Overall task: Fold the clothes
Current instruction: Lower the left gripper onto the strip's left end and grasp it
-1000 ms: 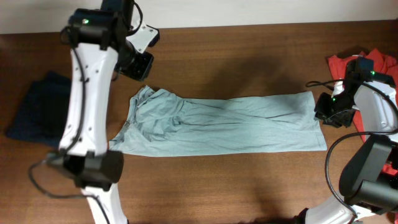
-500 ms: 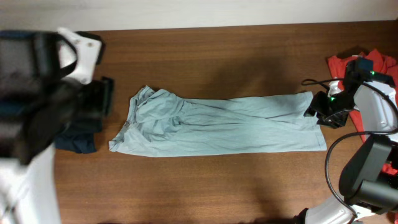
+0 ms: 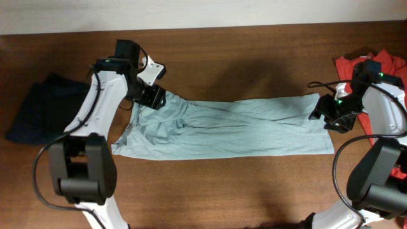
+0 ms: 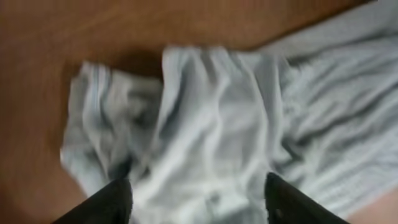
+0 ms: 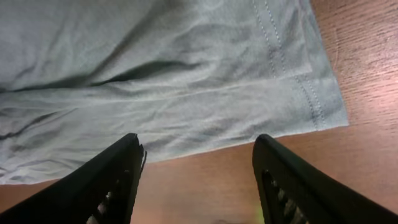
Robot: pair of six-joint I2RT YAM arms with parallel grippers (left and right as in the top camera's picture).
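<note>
The clothes [image 3: 229, 127], one pale blue-green trouser-like garment, lie flat and lengthwise across the middle of the table. The bunched waistband [image 4: 205, 106] is at the left end and the leg hems [image 5: 298, 81] at the right. My left gripper [image 3: 152, 97] hovers over the waistband's far corner. It is open [image 4: 199, 202], with wrinkled cloth showing between its dark fingertips [image 4: 115, 202]. My right gripper [image 3: 320, 109] sits at the hem end. It is open [image 5: 199, 183] over the cloth at the hem edge, holding nothing.
Dark navy clothes [image 3: 38, 117] lie in a heap at the left edge of the table. A bright red garment [image 3: 375, 63] lies at the far right, behind my right arm. Bare brown wood [image 3: 222, 191] runs along the front.
My left arm swung out to the left, then came down over the waistband. Both grippers have opened wider. My right gripper edged toward the hem. The garment has not moved.
</note>
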